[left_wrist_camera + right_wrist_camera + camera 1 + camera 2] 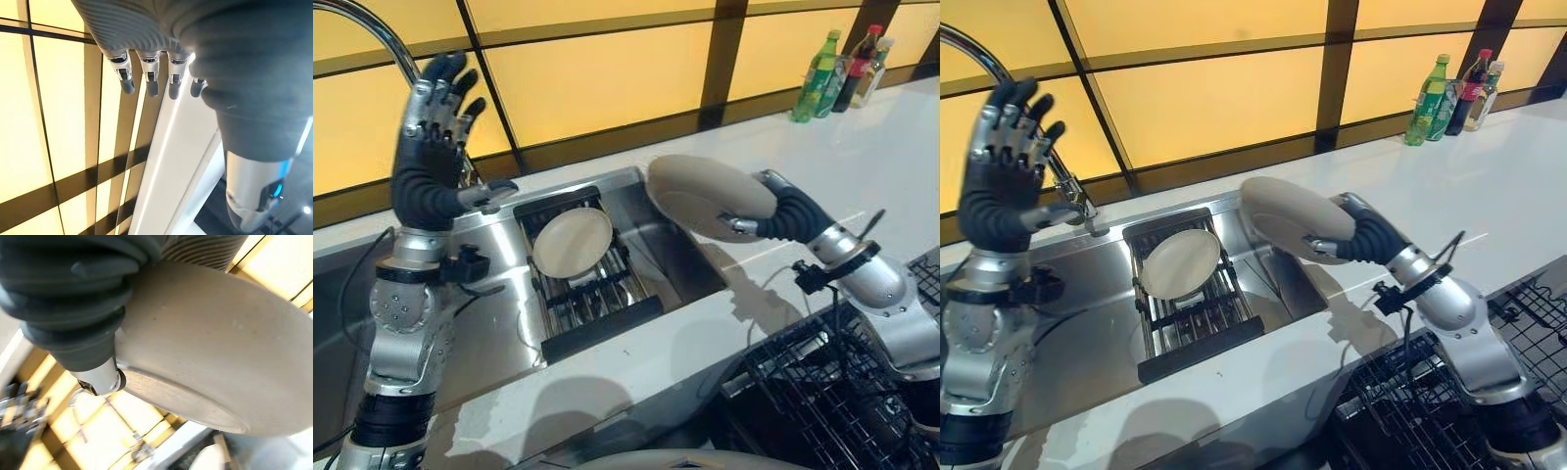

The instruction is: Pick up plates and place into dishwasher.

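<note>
Right wrist view shows my right hand (766, 217) clamped on a beige plate (705, 196), thumb pressed against its underside; I hold it tilted in the air above the right end of the steel sink (646, 211). A second plate (572, 242) leans in the dark rack (592, 304) inside the sink. My left hand (435, 117) is raised by the faucet (372, 24), fingers straight and empty.

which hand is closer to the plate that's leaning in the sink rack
Right. The right hand, gripping another plate, hovers just beside the racked plate over the sink. The left hand is raised open, high by the faucet.
</note>
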Tool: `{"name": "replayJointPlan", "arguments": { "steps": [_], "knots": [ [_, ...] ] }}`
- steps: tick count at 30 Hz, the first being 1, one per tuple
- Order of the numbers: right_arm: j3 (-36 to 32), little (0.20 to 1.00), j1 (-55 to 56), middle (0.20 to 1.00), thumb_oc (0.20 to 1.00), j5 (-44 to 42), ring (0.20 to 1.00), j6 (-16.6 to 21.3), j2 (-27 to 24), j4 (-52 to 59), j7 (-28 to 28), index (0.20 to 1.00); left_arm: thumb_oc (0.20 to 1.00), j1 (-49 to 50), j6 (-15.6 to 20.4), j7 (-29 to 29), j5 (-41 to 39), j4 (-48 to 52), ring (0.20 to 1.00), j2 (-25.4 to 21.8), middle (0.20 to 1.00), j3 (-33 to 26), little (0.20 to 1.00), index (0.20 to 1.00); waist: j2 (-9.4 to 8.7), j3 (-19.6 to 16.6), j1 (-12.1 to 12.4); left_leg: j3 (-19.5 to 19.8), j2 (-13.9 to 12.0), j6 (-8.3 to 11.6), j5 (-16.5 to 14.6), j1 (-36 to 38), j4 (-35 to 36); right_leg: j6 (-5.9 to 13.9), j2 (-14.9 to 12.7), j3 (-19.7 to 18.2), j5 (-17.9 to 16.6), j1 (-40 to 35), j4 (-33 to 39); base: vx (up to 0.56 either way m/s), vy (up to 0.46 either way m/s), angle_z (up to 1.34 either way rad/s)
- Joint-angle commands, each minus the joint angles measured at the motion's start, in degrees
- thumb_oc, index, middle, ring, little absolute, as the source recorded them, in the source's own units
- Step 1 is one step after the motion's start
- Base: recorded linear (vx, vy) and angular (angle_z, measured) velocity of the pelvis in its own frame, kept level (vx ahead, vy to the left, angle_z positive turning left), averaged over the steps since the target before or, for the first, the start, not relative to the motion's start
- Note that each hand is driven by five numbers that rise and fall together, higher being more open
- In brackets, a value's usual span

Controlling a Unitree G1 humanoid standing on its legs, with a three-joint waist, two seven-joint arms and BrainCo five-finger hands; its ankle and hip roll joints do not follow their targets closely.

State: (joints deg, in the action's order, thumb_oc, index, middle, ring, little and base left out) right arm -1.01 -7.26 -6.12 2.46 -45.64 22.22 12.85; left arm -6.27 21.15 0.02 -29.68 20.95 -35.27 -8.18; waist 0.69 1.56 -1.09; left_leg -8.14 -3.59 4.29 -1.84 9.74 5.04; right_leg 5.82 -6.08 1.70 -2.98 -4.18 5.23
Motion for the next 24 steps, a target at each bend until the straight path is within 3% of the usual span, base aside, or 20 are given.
{"name": "replayJointPlan", "arguments": {
  "steps": [1, 5, 10, 12, 18, 24],
  "knots": [
    [-5.86, 0.2, 1.1, 0.2, 0.2, 2.5, 0.2, -0.02, -2.91, 0.26, -2.82, 0.2, 1.0, -1.16, 1.28, -0.35, -2.32, -0.37, 1.0, -2.83, 1.0, -0.87, 1.0, 1.0, -2.06, -2.31, -2.73, -0.1, 2.5, -3.47, -3.99, -1.41, -0.04, 1.71, -0.57, 0.24, 4.04, -1.84, -0.95, 0.02, 0.078, -0.18],
    [-10.77, 0.2, 5.72, 0.2, 0.2, 3.7, 0.2, -1.93, -3.62, -0.37, -5.35, 0.2, 1.0, -2.3, -0.12, -0.78, -2.21, -0.25, 1.0, -3.62, 1.0, 0.46, 1.0, 1.0, -2.48, -1.48, -5.38, -1.74, 2.85, -3.7, -4.44, -1.12, -0.04, 2.43, -0.73, -0.99, 3.31, -0.98, -1.48, 0.01, 0.063, -0.2],
    [-15.6, 0.2, 10.09, 0.2, 0.2, 3.08, 0.2, -1.17, -2.27, -3.13, -8.6, 0.2, 1.0, -4.65, -1.54, 3.37, -1.2, -2.77, 1.0, -4.85, 1.0, 2.07, 1.0, 1.0, -3.2, 0.19, -8.83, -3.93, 2.84, -3.91, -5.26, -1.83, -0.04, 3.85, -0.37, -3.64, 1.22, 1.65, -0.99, -0.1, -0.018, -0.36],
    [-17.29, 0.2, 11.88, 0.2, 0.2, 3.32, 0.2, 0.07, -1.08, -4.15, -8.49, 0.2, 1.0, -5.17, -1.76, 4.46, -0.19, -3.96, 1.0, -4.73, 1.0, 1.69, 1.0, 1.0, -3.41, 0.86, -9.55, -5.34, 2.3, -4.24, -5.19, -1.82, -0.04, 4.19, -0.12, -3.24, 1.61, 2.98, -4.38, -0.15, -0.13, -0.39],
    [-18.96, 0.2, 14.56, 0.2, 0.2, 3.45, 0.2, -0.48, 1.01, -5.89, -13.35, 0.2, 1.0, -2.95, -1.63, 5.43, 2.35, -4.55, 1.0, -5.31, 1.0, -2.8, 1.0, 1.0, -3.35, 2.91, -8.29, -9.0, 0.46, -4.57, -2.79, -2.4, -0.04, 4.67, -1.31, 3.12, 4.35, 5.92, -17.0, -0.19, -0.207, -0.56],
    [-17.95, 0.2, 15.06, 0.2, 0.2, 3.3, 0.2, -3.63, 4.61, -10.0, -14.59, 0.2, 1.0, -1.29, -0.41, 6.23, 2.13, -6.57, 1.0, -5.28, 1.0, -5.57, 1.0, 1.0, -2.85, 2.76, -6.58, -9.56, -2.05, -1.38, 0.67, -4.73, -0.21, 1.09, 1.32, 3.39, 6.27, 0.64, -6.68, -0.08, -0.285, -0.43]
  ]
}}
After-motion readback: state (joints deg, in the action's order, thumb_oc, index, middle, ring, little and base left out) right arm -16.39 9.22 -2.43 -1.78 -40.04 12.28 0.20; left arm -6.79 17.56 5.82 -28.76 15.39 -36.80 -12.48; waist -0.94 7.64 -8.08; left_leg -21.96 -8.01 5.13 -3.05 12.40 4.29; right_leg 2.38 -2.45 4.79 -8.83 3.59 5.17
